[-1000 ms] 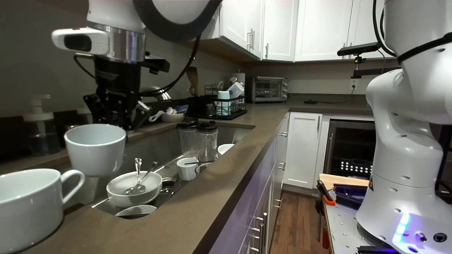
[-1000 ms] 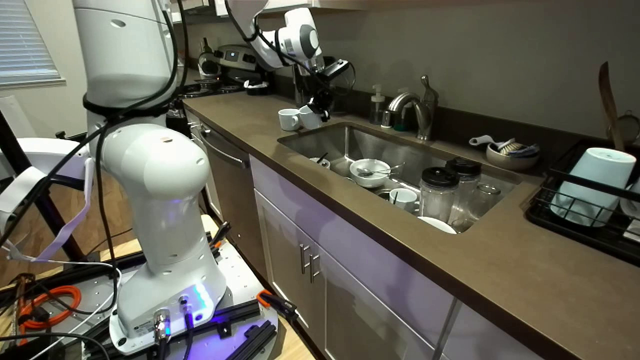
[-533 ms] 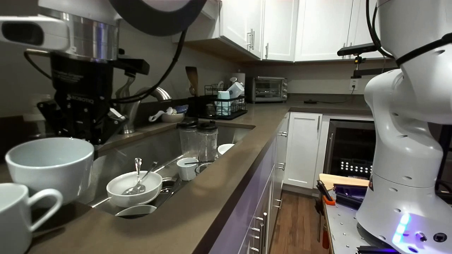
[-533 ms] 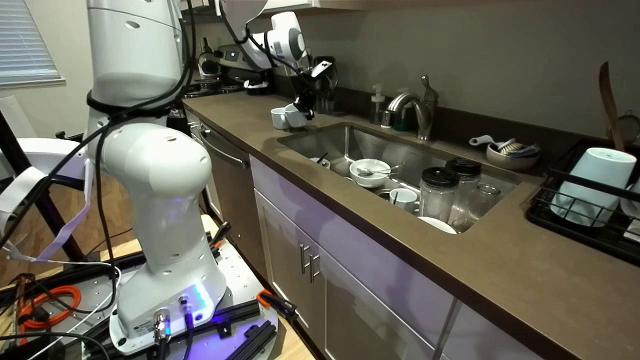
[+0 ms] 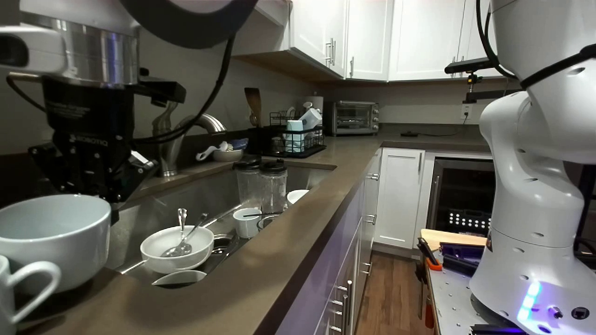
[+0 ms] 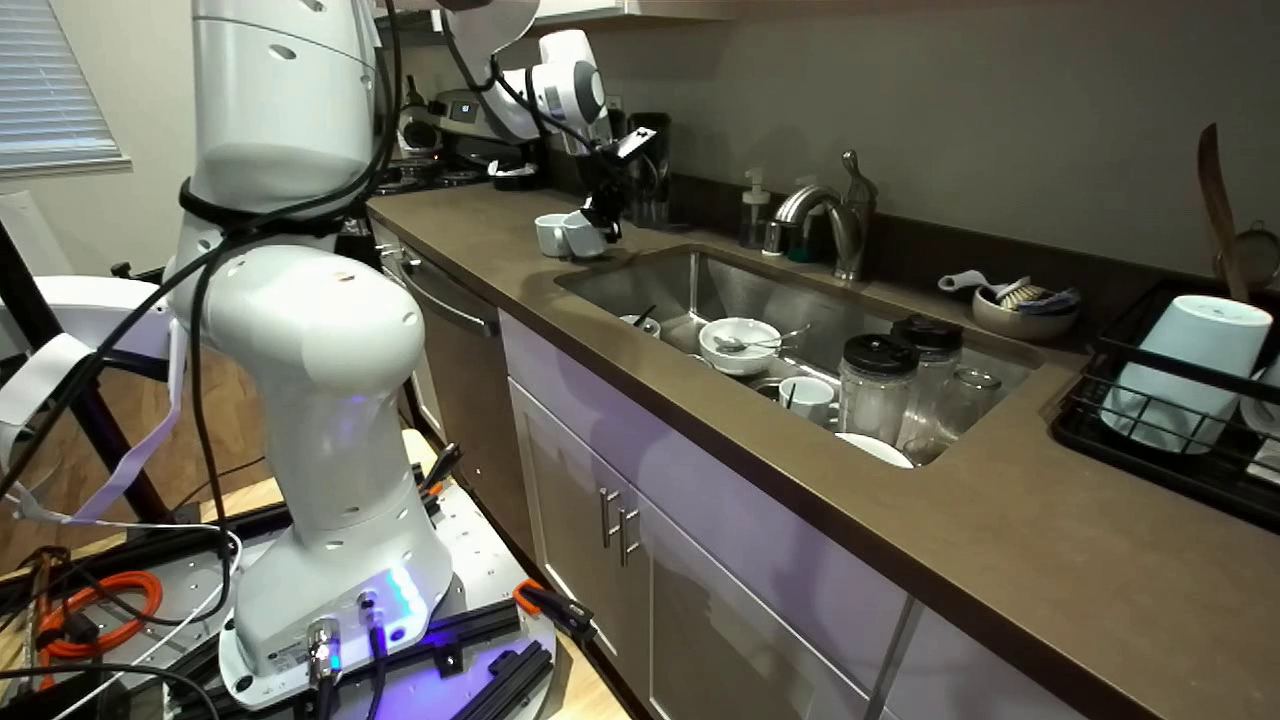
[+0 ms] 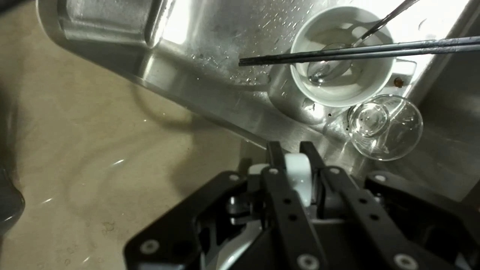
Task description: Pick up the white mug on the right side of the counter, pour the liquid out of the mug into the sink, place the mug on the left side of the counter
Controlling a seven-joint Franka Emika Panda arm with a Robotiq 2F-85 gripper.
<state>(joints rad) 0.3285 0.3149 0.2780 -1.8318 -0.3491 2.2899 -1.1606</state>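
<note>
In an exterior view, going from the left, the second mug stands on the counter. At three o'clock from it, just beside, there is the mug; whether it touches the counter, I cannot tell. The gripper has its two fingers clamped on the handle of the mug, as the wrist view shows. At four o'clock from the mug lies the sink, with the bowl, the cup and two jars inside.
</note>
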